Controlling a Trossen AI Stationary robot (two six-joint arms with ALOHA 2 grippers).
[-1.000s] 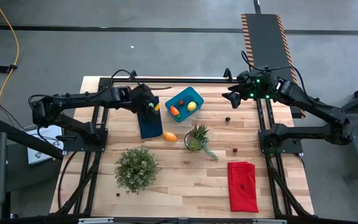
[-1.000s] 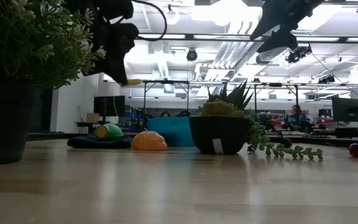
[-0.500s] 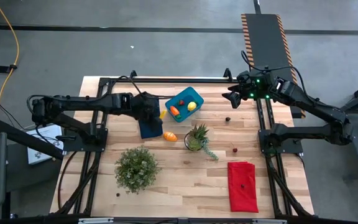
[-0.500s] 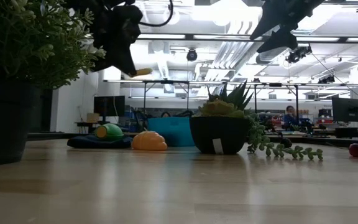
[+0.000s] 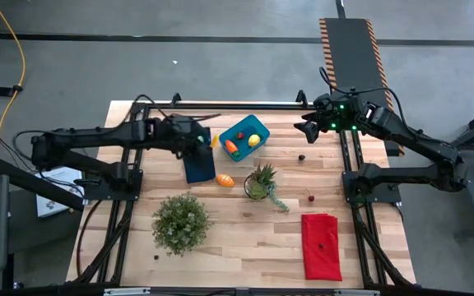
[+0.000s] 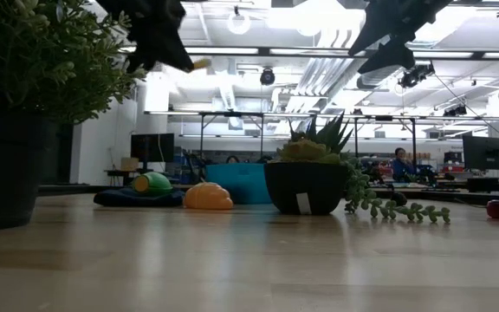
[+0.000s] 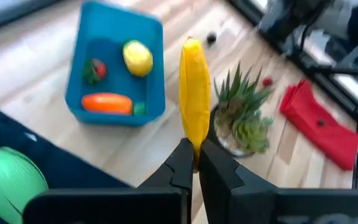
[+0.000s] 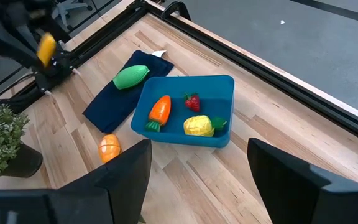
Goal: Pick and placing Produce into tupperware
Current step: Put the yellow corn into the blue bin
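Above the desk: the left gripper (image 7: 193,163) is clenched on the lower end of a yellow banana (image 7: 194,93), which stands upright between its fingers, over the navy cloth (image 5: 198,164) just left of the blue tupperware (image 5: 257,125).
Change: over the last second the left gripper has risen with the banana; in the low view it now sits nearer the top edge, the yellow tip (image 6: 201,63) pointing right.
Meaning: the banana is lifted clear and, as I judge it, ready to be carried right and let go over the tupperware.
Already in the tupperware: a carrot (image 8: 159,111), a lemon (image 8: 199,126) and a small strawberry (image 8: 192,101).
Left outside: a green oval fruit (image 8: 130,77) on the navy cloth and an orange oval fruit (image 8: 109,147) on the bare desk (image 5: 245,238) near the spiky succulent (image 5: 261,182).
Right gripper: released, jaws wide, holding nothing, parked high over the far right of the desk (image 5: 309,127).
Hard to make out: the low view cuts off the left gripper at the top, so its height over the tupperware is not clear; small dark red bits on the right of the desk are too small to name.
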